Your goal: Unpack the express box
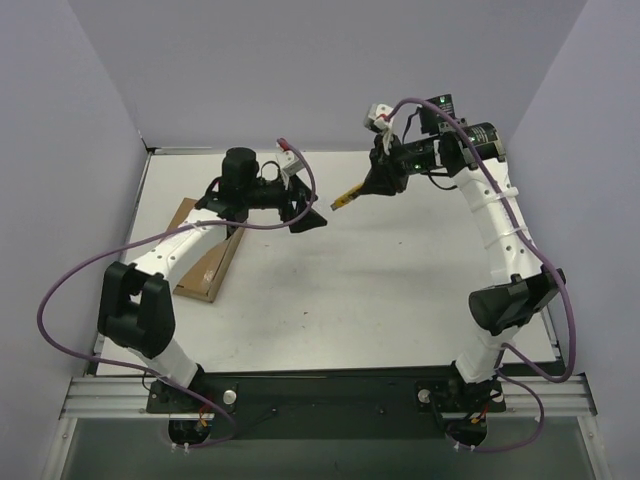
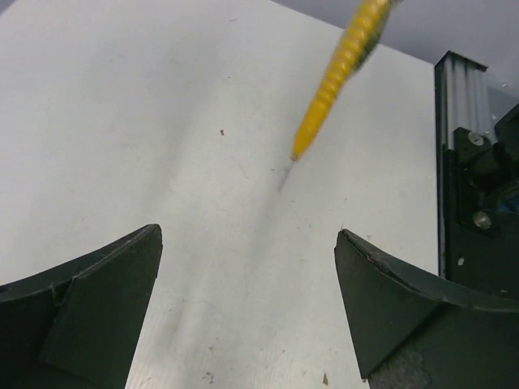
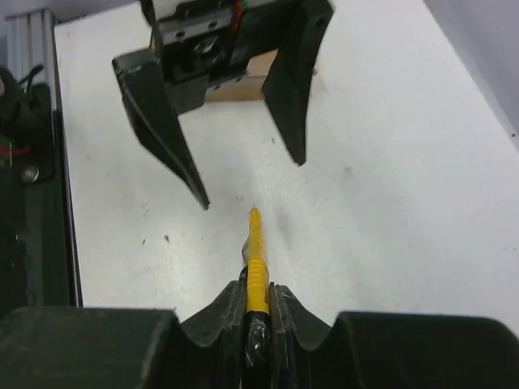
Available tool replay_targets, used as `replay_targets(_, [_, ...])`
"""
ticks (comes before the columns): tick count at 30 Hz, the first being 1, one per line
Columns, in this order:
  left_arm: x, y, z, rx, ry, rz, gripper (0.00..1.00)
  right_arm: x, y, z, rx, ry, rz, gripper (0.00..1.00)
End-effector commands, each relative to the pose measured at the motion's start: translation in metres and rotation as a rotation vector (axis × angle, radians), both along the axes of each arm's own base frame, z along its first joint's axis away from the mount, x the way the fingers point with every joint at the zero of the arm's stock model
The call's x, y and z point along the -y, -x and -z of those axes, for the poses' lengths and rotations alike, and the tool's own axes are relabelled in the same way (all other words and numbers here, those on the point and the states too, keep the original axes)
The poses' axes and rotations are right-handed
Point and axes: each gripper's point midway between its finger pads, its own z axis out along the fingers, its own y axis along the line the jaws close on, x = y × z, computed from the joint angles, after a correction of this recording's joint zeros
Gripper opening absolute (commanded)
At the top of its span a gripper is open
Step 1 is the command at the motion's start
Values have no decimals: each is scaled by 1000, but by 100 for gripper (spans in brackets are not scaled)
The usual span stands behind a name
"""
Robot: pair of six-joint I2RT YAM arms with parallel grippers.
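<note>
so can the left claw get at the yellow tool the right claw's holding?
Probably yes. The left claw is open and faces the yellow tool; nothing sits between them.

The left arm (image 1: 185, 248) and right arm (image 1: 497, 215) share white ribbed links, bulky black joint housings (image 1: 135, 305) and a trailing purple cable (image 1: 55, 300) each, while the left gripper (image 2: 247, 235) and right gripper (image 3: 258, 285) carry matte black wedge-shaped fingers (image 2: 89, 312), and a black base plate (image 1: 320, 392) sits on a silver aluminium rail (image 1: 90, 398).
</note>
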Motion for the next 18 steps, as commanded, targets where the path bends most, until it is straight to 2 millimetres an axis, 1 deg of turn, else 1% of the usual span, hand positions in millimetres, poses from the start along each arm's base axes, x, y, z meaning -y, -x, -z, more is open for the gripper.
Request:
replay_targets(1, [-14,6,-35,242,-81,-19,97,11,50,37,27,261,-217,0])
replay_targets(2, [-12,9,-37,257,-78,-2,97,12,59,41,24,279,-237,0])
replay_targets(3, [-10,13,-38,257,-70,16,97,12,63,43,33,293,-254,0])
replay_targets(4, [-5,17,-38,254,-67,41,97,7,68,44,45,302,-278,0])
replay_targets(5, [-2,23,-38,263,-63,81,94,7,71,45,50,309,-289,0])
replay_targets(7, [3,26,-31,246,-79,116,90,4,74,47,62,326,-304,0])
replay_targets(8, [7,31,-29,246,-77,146,87,3,73,48,71,332,-305,0])
replay_targets(9, [8,31,-27,238,-74,154,82,3,70,48,74,335,-290,0])
replay_targets(12, [12,32,-23,208,-57,188,75,0,64,45,69,324,-251,0])
replay_targets(18, [18,34,-19,169,-29,221,70,-9,55,30,70,268,-193,0])
